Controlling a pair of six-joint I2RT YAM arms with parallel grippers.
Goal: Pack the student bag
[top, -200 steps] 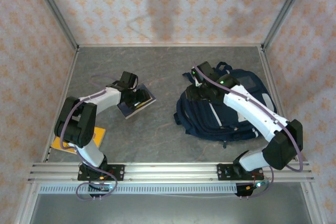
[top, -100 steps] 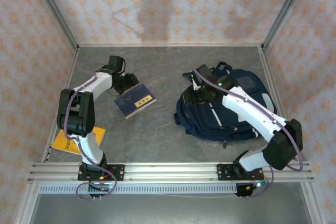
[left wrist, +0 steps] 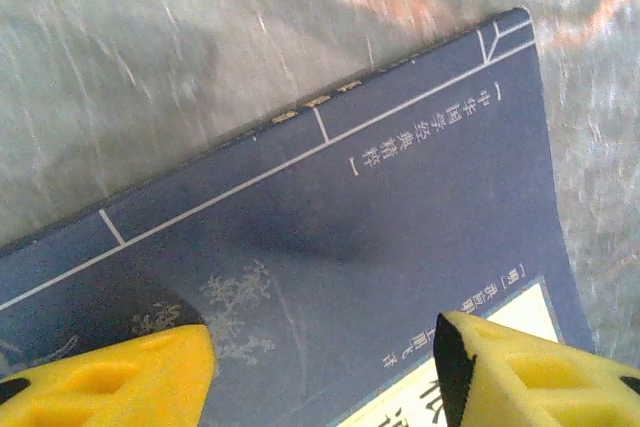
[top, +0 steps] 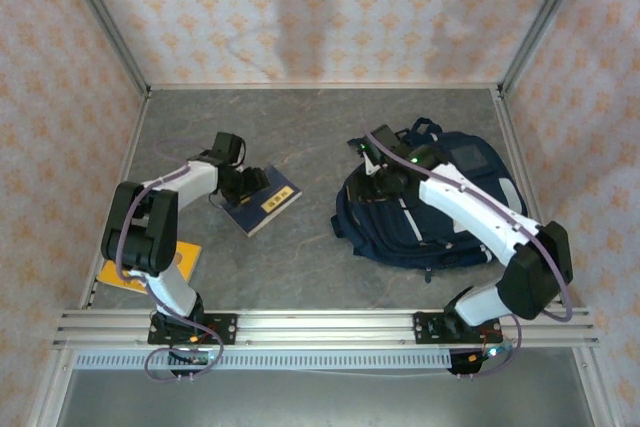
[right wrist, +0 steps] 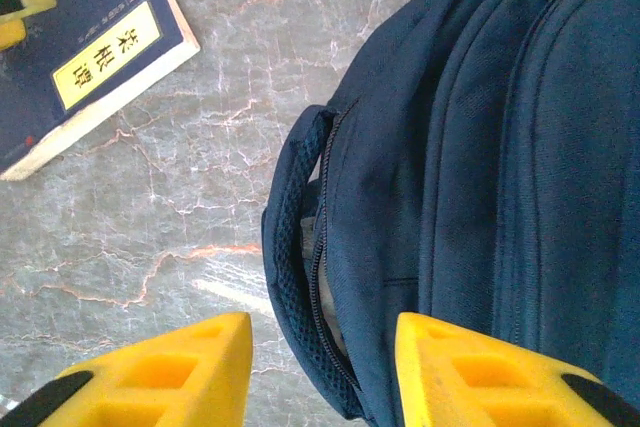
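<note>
Grey marbled table surface (top: 300,267) carries all items, enclosed by walls (top: 300,17) printed with an orange floral pattern.

State of the right gripper (right wrist: 320,347): released, its yellow moulded plastic fingers (right wrist: 160,372) standing apart. The student bag (right wrist: 500,147), a large navy blue woven-fabric backpack with thin white stripes, lies directly beneath this gripper and extends to its right. Its unzipped opening, edged by a textured padded rim (right wrist: 285,247) and a line of zip teeth, runs into the gap between the fingers. Contact with the rim cannot be determined.

State of the left gripper (left wrist: 320,367): released, fingers apart, poised over the matte cover of a flat rectangular dark blue book (left wrist: 350,227) with white ruled lines and a pale yellow title label. The student bag lies well apart from this gripper, on its right.
</note>
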